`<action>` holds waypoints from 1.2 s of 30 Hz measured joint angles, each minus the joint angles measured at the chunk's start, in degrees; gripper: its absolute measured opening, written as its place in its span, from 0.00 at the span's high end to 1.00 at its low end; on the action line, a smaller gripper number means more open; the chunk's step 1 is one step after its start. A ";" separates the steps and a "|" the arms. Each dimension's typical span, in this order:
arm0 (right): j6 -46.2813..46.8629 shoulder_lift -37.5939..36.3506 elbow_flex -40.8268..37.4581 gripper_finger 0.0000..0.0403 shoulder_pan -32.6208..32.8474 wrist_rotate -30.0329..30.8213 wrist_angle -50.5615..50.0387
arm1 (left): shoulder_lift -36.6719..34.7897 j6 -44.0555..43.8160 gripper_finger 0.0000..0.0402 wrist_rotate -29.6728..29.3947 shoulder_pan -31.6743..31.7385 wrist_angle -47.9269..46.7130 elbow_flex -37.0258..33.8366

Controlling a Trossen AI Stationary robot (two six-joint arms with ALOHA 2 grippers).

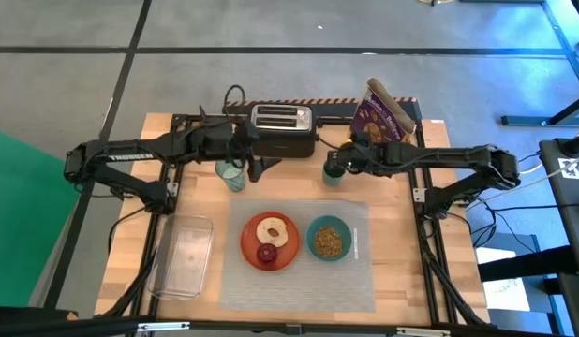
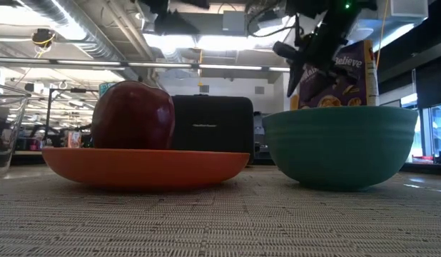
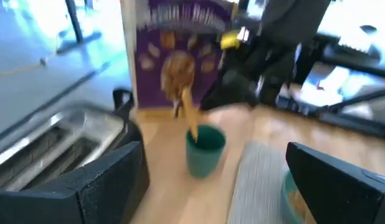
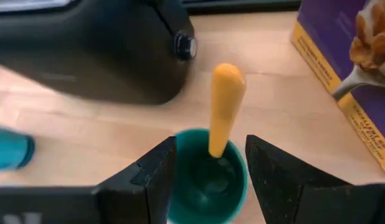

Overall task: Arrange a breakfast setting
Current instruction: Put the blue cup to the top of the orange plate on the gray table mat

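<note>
On the wooden worktop [image 1: 402, 243], just beside the toaster [image 1: 282, 129], the spread right end effector [image 4: 208, 163] hovers over the cup [image 4: 206, 180] holding the spoon [image 4: 223, 106], and a careless closing could tip it.

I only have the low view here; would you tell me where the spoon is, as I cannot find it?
Observer: The orange-handled spoon stands in a teal cup near the toaster, off the placemat.
Operator: Is the right tool on it?
Observer: The right tool is open, with one finger on either side of the cup.
Operator: And what is in the bowl?
Observer: The teal bowl holds cereal.
</note>
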 joint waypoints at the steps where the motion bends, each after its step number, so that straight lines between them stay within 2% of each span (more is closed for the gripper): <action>1: -0.49 0.00 0.02 0.54 0.11 -0.06 0.17 | 0.00 -0.36 0.02 -0.02 -0.07 -2.27 0.00; 6: -0.78 -0.21 0.15 0.54 2.65 -0.97 0.37 | -3.15 -9.61 0.02 -3.60 -0.17 -20.64 0.00; 10: -2.17 -1.08 1.64 0.54 4.80 -0.72 0.42 | -6.89 -10.91 0.05 -7.55 0.61 -34.05 0.00; 17: -9.98 -1.12 6.39 0.54 5.42 -0.23 0.38 | -8.76 -11.41 0.28 -6.01 9.00 -45.04 2.27; 23: -14.61 -1.11 8.94 0.54 5.40 1.75 0.30 | -1.78 -6.57 0.39 -0.18 15.96 -50.04 2.23; 30: -15.47 -1.11 9.11 0.54 5.49 -1.56 -0.87 | 4.18 -3.81 0.46 2.23 17.03 -50.23 2.21; 36: -15.45 -1.11 9.13 0.54 6.78 -2.74 -2.30 | 7.58 -0.42 0.63 2.21 17.52 -50.25 2.16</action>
